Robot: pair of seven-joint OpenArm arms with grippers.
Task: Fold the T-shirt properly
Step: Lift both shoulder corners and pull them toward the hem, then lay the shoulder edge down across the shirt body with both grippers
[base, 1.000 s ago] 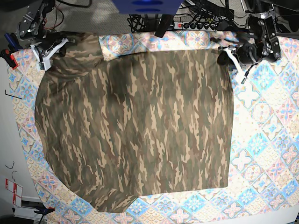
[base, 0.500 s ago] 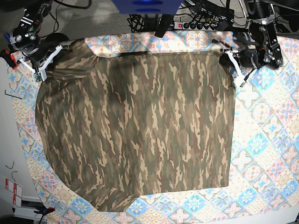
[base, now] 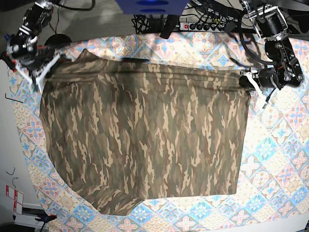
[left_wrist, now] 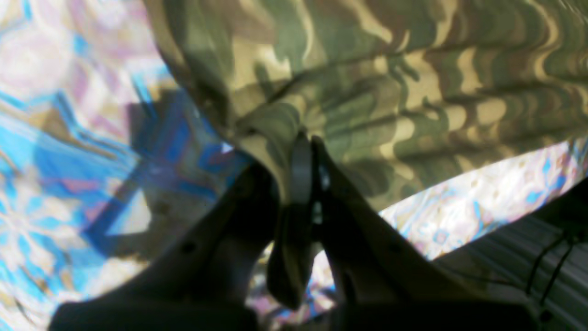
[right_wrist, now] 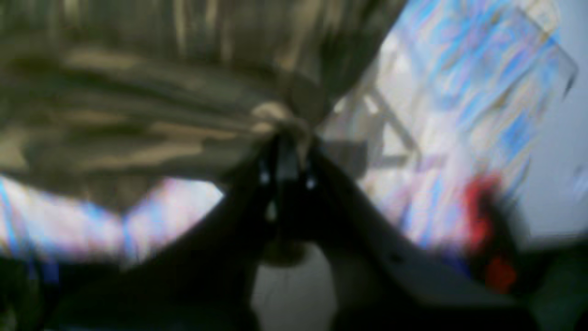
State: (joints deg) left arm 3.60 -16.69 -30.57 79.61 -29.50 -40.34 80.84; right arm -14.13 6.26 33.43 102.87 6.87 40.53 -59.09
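We see the camouflage T-shirt (base: 145, 135) spread wide over the patterned tablecloth (base: 280, 159). Our left gripper (base: 248, 82) is clamped tight on the shirt's upper corner at one side, and our right gripper (base: 41, 72) pinches the opposite upper corner.

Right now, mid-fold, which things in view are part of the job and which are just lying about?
In the job:
T-shirt
left gripper, shut on its corner
right gripper, shut on the other corner

Lying about:
patterned tablecloth
power strip
red item at the table edge
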